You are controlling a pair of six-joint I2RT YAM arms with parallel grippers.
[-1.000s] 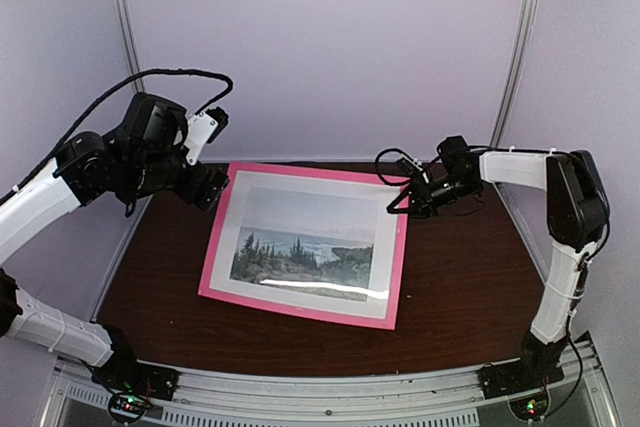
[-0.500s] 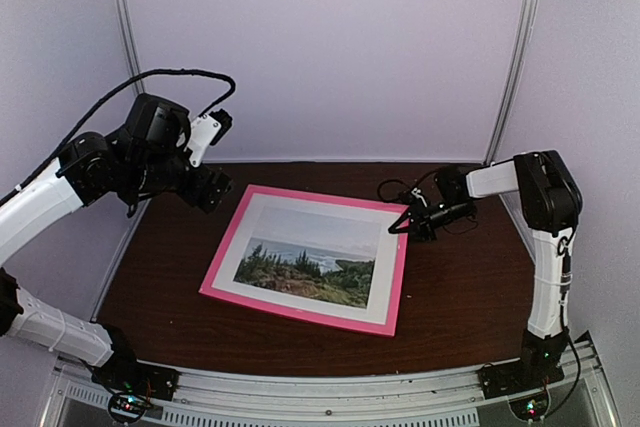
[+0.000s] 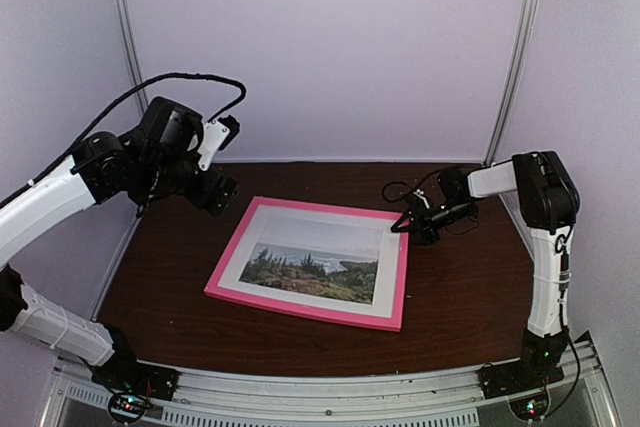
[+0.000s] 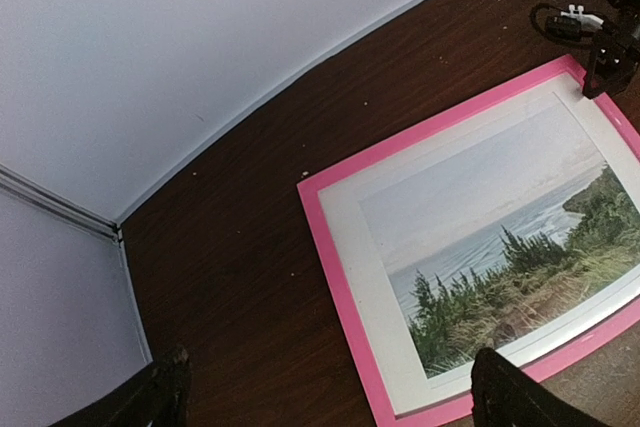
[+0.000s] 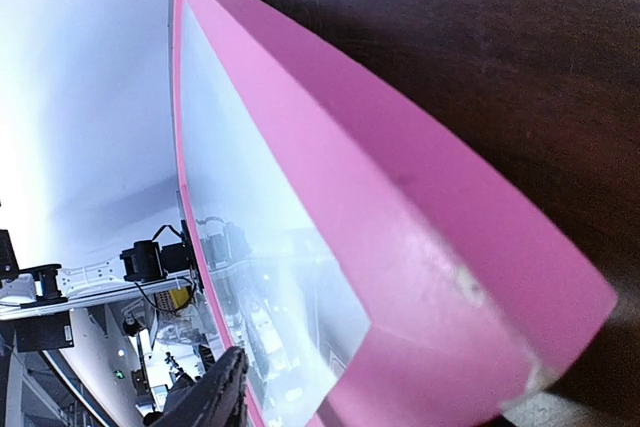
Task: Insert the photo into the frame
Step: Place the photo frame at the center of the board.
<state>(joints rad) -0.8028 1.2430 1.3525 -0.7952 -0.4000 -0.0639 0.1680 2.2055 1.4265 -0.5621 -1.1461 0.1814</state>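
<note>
The pink frame lies flat on the brown table, with the photo of trees and sea inside it behind a white border. My right gripper sits low at the frame's far right corner, jaws apart. In the right wrist view the pink corner fills the picture, and one dark finger stands off the glass. My left gripper hovers open above the frame's far left corner. In the left wrist view its fingers straddle the pink edge and the photo from high up.
The dark wooden table is closed in by pale walls at the back and both sides. Metal posts stand in the back corners. A black cable loops over the left arm. The right gripper shows in the left wrist view.
The frame, tilted up at its far edge a second ago, has come down flat on the table. My right gripper lowered with that corner and its jaws have parted. The left arm shifted slightly right.
</note>
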